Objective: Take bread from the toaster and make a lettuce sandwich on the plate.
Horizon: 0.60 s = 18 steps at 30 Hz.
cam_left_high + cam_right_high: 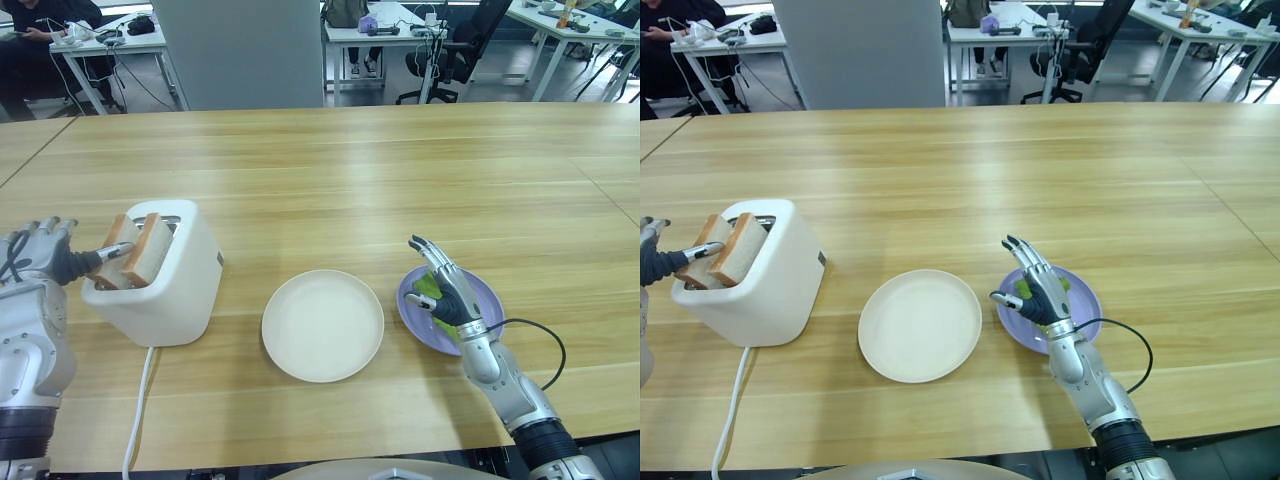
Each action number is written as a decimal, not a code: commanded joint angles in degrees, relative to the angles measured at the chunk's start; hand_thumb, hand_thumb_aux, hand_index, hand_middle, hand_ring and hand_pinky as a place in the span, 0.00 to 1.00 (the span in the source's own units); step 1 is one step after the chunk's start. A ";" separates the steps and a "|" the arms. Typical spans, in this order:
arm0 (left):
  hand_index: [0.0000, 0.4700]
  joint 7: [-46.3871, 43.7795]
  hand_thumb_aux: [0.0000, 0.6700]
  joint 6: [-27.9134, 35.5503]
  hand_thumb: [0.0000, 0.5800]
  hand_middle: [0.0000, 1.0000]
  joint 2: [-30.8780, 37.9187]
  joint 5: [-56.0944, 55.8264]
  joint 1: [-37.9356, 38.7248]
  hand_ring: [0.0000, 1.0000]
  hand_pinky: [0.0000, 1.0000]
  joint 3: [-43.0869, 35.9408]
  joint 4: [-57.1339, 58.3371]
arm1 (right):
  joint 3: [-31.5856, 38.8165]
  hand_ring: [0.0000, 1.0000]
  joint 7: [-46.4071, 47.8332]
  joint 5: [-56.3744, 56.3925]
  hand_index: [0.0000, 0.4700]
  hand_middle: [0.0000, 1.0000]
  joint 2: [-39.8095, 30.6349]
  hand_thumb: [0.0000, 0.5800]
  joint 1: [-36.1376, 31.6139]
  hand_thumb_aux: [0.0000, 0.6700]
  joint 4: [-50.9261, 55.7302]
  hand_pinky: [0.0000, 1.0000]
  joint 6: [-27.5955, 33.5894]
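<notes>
Two bread slices (138, 250) stand in the white toaster (170, 295) at near left. The left hand (45, 255) touches the left slice; I cannot tell whether it grips. The white plate (322, 325) sits in the middle. The right hand (450, 295) is spread wide over the lettuce (427, 289) on a purple plate (490, 296).

i'm looking across a long, light wood table (400, 170), with seams where its tops meet near both sides and a soft sheen on the boards. behind it a wide grey pillar (238, 50) stands mid-view. beyond, on a grey floor (500, 92), are white desks: a left desk (120, 47) with cables hanging below, a middle desk (390, 38), and a right desk (580, 30). a black office chair (455, 45) sits by the middle one.
</notes>
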 commanded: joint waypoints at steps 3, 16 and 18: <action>0.00 0.06 0.00 0.27 0.00 0.00 0.04 -1.72 0.22 0.00 0.00 -2.67 3.33 | -0.54 0.00 0.58 0.87 0.00 0.00 -0.59 0.00 0.25 0.00 -0.61 0.00 0.41; 0.00 4.99 0.00 1.26 0.00 0.00 1.09 -4.78 0.00 0.00 0.00 -1.45 4.69 | -0.06 0.00 1.18 1.27 0.00 0.00 -1.10 0.00 0.49 0.00 -1.07 0.00 0.53; 0.00 5.70 0.00 1.31 0.00 0.00 1.45 -4.92 -0.03 0.00 0.00 -1.19 4.60 | 0.01 0.00 1.22 1.23 0.00 0.00 -1.07 0.00 0.47 0.00 -1.06 0.00 0.54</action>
